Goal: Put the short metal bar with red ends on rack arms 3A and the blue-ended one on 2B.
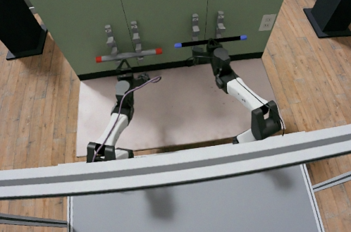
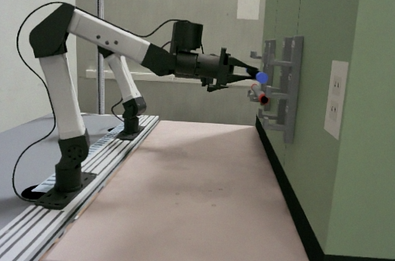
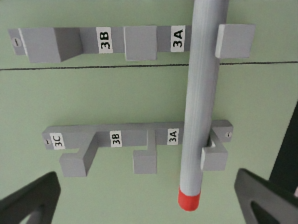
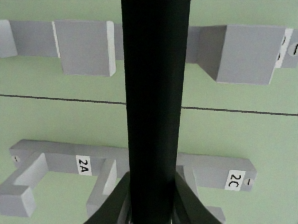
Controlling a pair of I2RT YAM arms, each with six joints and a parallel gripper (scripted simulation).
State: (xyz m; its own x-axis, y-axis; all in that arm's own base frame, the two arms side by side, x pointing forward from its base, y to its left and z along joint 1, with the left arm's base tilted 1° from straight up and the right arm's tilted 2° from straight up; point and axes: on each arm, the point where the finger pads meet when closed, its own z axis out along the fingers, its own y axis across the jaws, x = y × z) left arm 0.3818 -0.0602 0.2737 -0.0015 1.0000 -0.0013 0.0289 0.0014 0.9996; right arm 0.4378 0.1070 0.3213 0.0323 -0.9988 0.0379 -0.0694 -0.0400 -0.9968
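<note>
Nearest in the exterior view, the right jaws point(image 1: 212, 43) point(image 2: 255, 75) are narrow around the blue-ended bar point(image 1: 230, 39) point(image 2: 262, 78) point(image 4: 154, 100), which seems out by the arm tips, above the lower 2B arm point(image 4: 100, 200). Keep it level, press straight in past both lips, then sink gently, toward nine o'clock in the right wrist view; only then open. Farther off, the left jaws point(image 1: 123, 63) stand wide, the red-ended bar point(image 1: 144, 53) point(image 2: 258, 92) point(image 3: 200, 85) lying across 3A.

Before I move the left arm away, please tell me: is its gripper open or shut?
Open: its fingers stand wide apart.
</note>
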